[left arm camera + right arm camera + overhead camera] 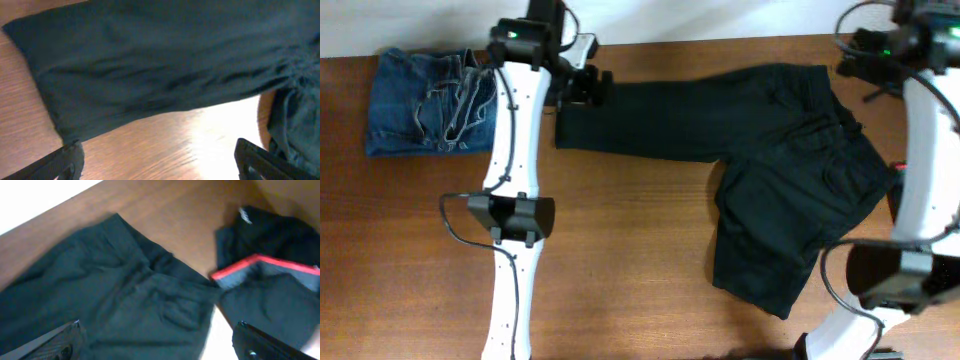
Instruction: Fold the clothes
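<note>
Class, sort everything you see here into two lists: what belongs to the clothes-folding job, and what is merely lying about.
Belongs to the job:
- black trousers, spread out
- blue jeans, folded at the far left
- dark garment with a red band, beside the trousers

Merely there:
- wooden table
- white backdrop beyond the table

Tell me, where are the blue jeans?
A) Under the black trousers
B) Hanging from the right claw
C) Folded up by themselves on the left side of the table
C: in the overhead view the blue jeans lie folded at the far left of the table, well apart from the black trousers.
</note>
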You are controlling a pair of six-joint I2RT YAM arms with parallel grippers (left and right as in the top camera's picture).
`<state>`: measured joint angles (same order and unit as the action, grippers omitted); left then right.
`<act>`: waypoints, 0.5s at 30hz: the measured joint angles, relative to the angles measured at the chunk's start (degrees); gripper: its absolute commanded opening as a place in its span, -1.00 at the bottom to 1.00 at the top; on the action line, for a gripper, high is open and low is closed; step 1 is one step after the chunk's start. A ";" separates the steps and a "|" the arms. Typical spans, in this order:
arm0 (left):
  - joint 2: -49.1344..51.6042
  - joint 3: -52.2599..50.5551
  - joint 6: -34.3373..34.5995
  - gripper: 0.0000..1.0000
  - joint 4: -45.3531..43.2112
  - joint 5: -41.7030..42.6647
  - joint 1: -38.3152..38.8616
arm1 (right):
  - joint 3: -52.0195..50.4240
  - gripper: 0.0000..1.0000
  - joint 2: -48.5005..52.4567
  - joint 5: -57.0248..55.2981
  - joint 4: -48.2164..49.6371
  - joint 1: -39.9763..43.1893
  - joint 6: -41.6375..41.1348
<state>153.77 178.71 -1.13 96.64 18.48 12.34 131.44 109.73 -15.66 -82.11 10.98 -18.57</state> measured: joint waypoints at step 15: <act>-32.22 -12.52 2.29 0.98 -0.33 -2.14 13.09 | -1.90 0.97 -5.27 5.49 -14.88 0.87 3.17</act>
<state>121.56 166.19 1.17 96.31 16.34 25.43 129.54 104.47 -10.17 -96.99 11.86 -15.40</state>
